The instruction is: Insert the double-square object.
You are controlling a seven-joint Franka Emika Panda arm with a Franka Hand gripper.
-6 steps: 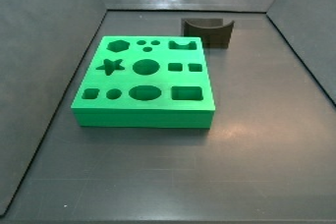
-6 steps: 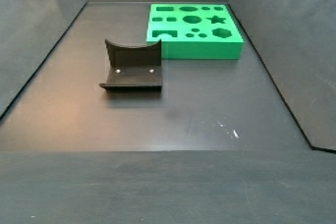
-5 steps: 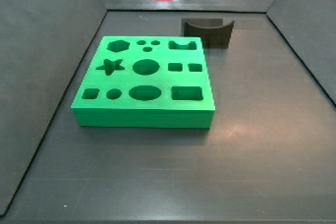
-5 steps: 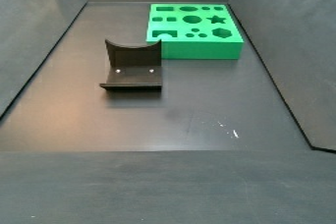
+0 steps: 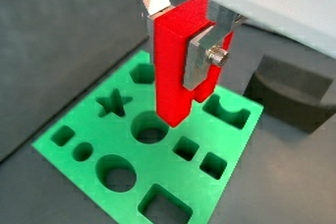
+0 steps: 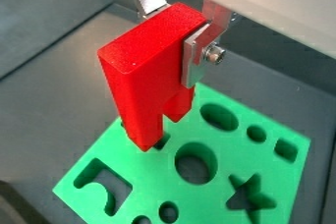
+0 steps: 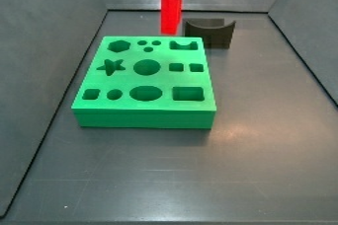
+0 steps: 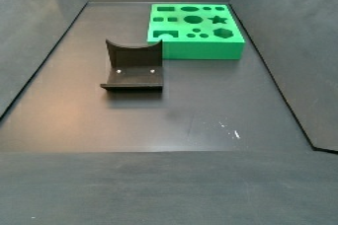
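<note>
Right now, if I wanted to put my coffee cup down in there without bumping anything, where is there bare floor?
Most of the dark floor in front of the fixture and green board is bare. It is crowded at the back: the gripper hangs over the board holding the double-square object.

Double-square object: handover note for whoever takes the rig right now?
Gripper: above the green board, fingers shut on the double-square object.
Double-square object: held upright in the air over the board, lower end not in any hole yet; in a side view it hangs over the board's far edge.
Dark grey block: on the floor beside the board.
Done: pickup.
Left: line up with the matching hole, lower, release.
</note>
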